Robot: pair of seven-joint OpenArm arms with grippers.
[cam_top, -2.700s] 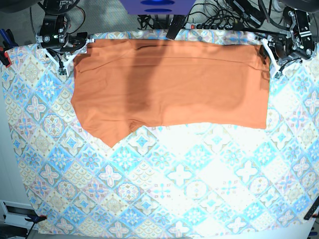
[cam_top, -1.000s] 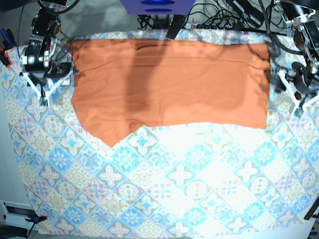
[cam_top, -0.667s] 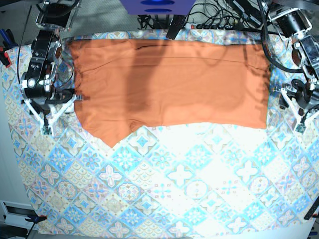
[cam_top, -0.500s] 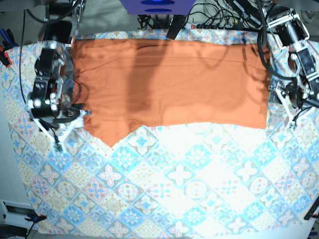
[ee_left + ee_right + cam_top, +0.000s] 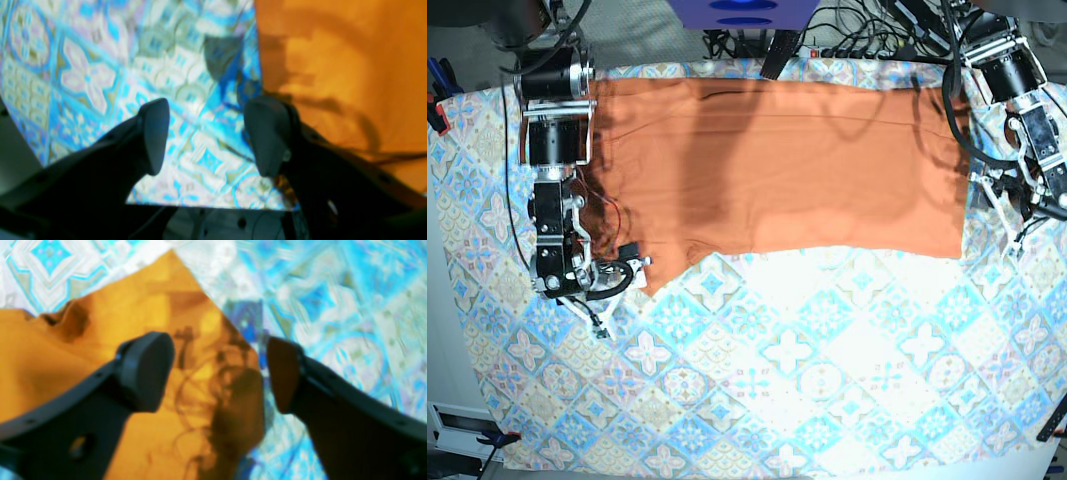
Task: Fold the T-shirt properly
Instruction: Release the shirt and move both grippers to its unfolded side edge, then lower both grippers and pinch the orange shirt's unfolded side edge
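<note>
The orange T-shirt (image 5: 777,165) lies flat across the far half of the table, with a pointed corner (image 5: 652,285) sticking out at its near left. My right gripper (image 5: 622,290) hovers at that corner. In the right wrist view it (image 5: 217,373) is open, with the T-shirt corner (image 5: 186,323) below and between the fingers. My left gripper (image 5: 1012,222) sits just off the shirt's right edge. In the left wrist view it (image 5: 210,136) is open over the tablecloth (image 5: 100,66), and the T-shirt (image 5: 350,66) edge lies beside its right finger (image 5: 267,133). Neither gripper holds anything.
A blue-and-beige patterned tablecloth (image 5: 807,370) covers the table. Cables and a power strip (image 5: 867,45) run along the far edge, beside a blue block (image 5: 745,12). Clamps hold the cloth at the left edge (image 5: 437,110) and near corners (image 5: 502,438).
Both arms have swept from the shirt's far corners toward me along its sides. The right gripper now sits at the near-left pointed corner with its jaws wider; the left has moved slightly nearer.
</note>
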